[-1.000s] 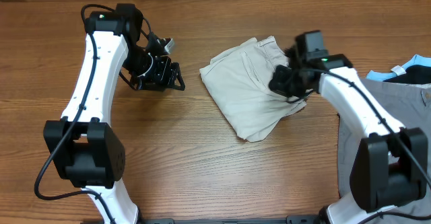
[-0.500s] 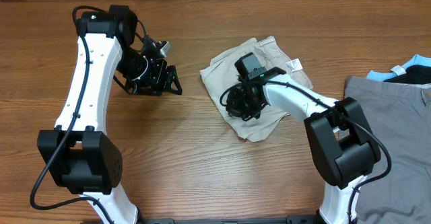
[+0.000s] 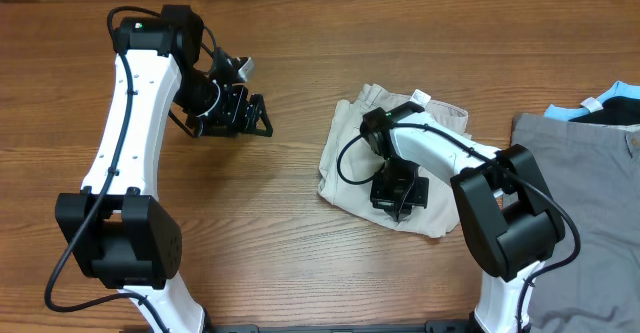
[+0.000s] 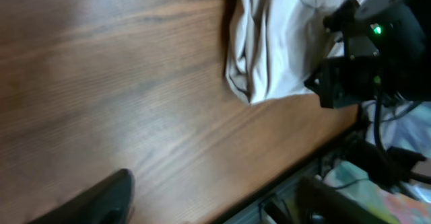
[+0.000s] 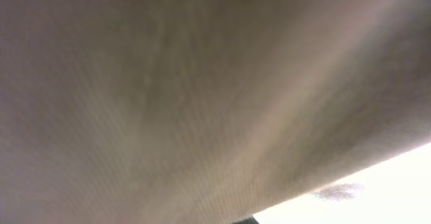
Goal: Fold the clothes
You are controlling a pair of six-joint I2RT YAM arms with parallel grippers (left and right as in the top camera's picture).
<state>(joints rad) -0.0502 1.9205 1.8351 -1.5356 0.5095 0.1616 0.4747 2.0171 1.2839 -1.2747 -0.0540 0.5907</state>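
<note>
Shorts: one pair of cream cotton shorts (image 3: 345, 168), bunched in a rough fold, lies right of centre on the brown wooden table (image 3: 290, 263); one small white tag (image 3: 420, 98) shows at its far edge.
Right gripper (image 3: 398, 191): one, pressed onto the shorts near their front edge with its jaws closed; I cannot tell if cloth is pinched.
Left gripper (image 3: 262, 116): one, over bare wood well left of the shorts, fingers spread wide with nothing between.
Other garments: two at the right edge, a flat grey garment (image 3: 590, 213) and a black and light-blue garment (image 3: 612, 108).
</note>
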